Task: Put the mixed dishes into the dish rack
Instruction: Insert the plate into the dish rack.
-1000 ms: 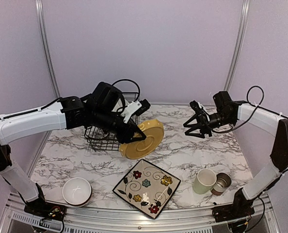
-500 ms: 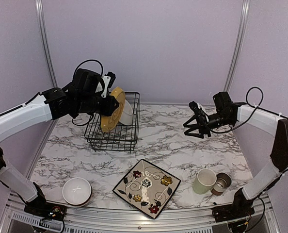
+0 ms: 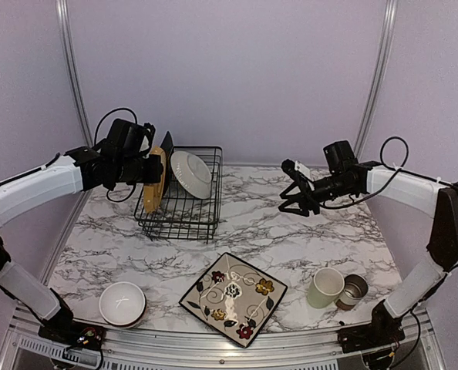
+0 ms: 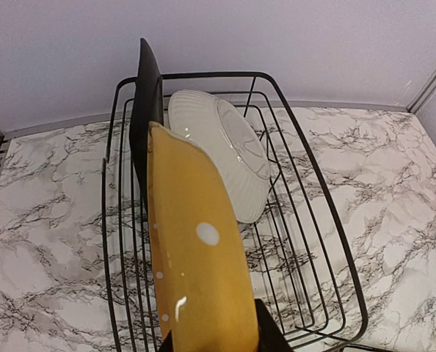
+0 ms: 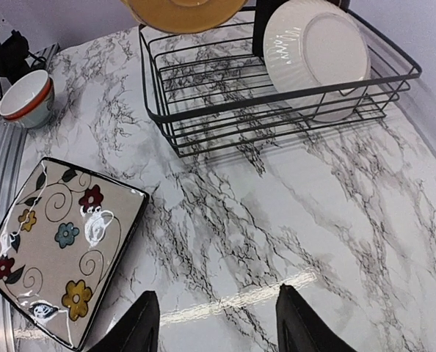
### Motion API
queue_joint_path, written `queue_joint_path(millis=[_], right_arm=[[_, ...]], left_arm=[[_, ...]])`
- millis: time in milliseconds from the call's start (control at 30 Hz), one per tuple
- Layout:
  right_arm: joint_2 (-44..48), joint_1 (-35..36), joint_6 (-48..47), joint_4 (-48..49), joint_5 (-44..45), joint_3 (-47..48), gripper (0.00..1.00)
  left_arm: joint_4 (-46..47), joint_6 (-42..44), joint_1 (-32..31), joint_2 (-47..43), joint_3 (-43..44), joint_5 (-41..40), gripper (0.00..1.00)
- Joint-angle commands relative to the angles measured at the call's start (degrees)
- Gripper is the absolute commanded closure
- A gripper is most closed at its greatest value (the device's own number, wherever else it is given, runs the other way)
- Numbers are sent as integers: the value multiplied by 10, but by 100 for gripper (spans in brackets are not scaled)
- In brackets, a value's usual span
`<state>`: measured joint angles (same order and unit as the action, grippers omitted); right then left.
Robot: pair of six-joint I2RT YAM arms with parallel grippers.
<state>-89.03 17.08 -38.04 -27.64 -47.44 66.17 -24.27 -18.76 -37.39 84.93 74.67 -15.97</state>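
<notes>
**L arm.** Left pincer (image 4: 218,339) is closed on the yellow plate (image 4: 196,249), w/ one finger (image 4: 268,334) on each side of the plate's edge nearest the wrist. Jaws stand narrowly apart and the plate fills the gap.
- Plate stands on edge, approx. upright, dotted face toward the white dish (image 4: 222,147).
- Plate reaches away from the pincer over the L part of the rack (image 4: 288,271), just beside a black plate (image 4: 147,103) that stands upright at the rack's far L corner.
- In wrist view the yellow plate overlaps the black plate. Contact betw. the two: cannot tell.
- Whether the yellow plate's lower rim touches the rack wires: cannot tell.
- White dish leans inside the rack, to the R of both plates.

**R arm.** Right pincer (image 5: 218,323) is open, jaws wide, nothing betw. them. It hangs above bare marble table (image 5: 299,205), R of centre, well apart from the rack and all dishes.

**Rack.** Sits at back L of table.

**On table, outside rack.**
- Flowered square plate (image 3: 233,299): front centre, lying flat.
- White bowl (image 3: 122,302): front L, upright.
- Green mug (image 3: 325,287): front R.
- Grey cup (image 3: 355,290): just beside the mug on its R, mouth turned toward the cam. Touching or not: cannot tell.
</notes>
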Motion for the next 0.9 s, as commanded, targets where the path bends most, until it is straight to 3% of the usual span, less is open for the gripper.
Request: queue_joint_path(millis=[0, 133, 500, 700, 867], right_arm=[[-29, 69, 26, 24, 89, 49, 47], [-77, 105, 53, 24, 100, 107, 47], [-204, 147, 109, 29, 113, 223, 47], [-267, 149, 139, 9, 82, 288, 47], [-268, 156, 145, 18, 76, 280, 47]], left_arm=[[116, -25, 30, -26, -16, 19, 100], [168, -39, 56, -29, -46, 67, 100], [186, -44, 69, -15, -53, 141, 100], [177, -32, 70, -15, -65, 119, 100], [179, -29, 70, -11, -63, 115, 100]])
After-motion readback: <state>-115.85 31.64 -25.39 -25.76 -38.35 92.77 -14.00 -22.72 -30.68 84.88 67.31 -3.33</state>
